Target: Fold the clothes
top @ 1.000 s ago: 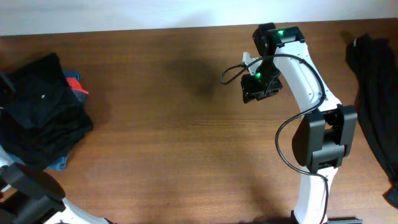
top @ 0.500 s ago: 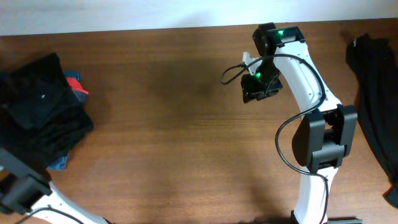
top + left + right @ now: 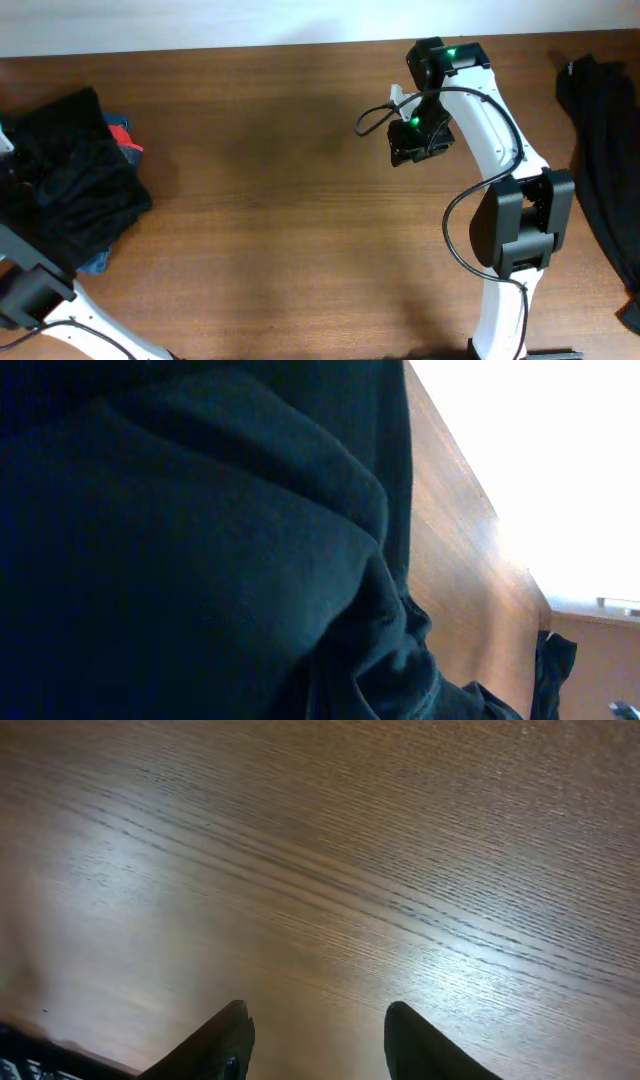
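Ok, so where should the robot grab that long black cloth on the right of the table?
Probably its top end, coming straight down from above. The black cloth lies in a long strip on the table, and its top end looks bunched, which gives a fold to pinch. The right gripper, open over bare wood, is the nearer one.
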You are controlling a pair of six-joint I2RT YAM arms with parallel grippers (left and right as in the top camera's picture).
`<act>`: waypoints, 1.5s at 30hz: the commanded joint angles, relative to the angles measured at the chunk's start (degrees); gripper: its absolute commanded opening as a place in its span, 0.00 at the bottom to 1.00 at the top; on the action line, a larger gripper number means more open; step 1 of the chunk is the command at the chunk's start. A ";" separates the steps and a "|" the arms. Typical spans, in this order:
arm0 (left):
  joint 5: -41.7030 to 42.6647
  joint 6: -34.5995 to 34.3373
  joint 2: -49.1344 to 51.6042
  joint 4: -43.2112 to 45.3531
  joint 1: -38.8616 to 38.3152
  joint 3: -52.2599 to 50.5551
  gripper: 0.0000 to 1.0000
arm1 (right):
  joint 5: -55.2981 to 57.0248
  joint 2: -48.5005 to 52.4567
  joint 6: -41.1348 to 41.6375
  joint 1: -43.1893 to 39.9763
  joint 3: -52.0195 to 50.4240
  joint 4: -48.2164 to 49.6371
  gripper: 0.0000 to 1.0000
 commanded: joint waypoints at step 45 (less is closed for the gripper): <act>-37.48 4.00 -69.26 -0.42 -38.49 -42.42 0.99 | -1.01 -53.18 1.16 -12.66 -19.04 1.68 0.99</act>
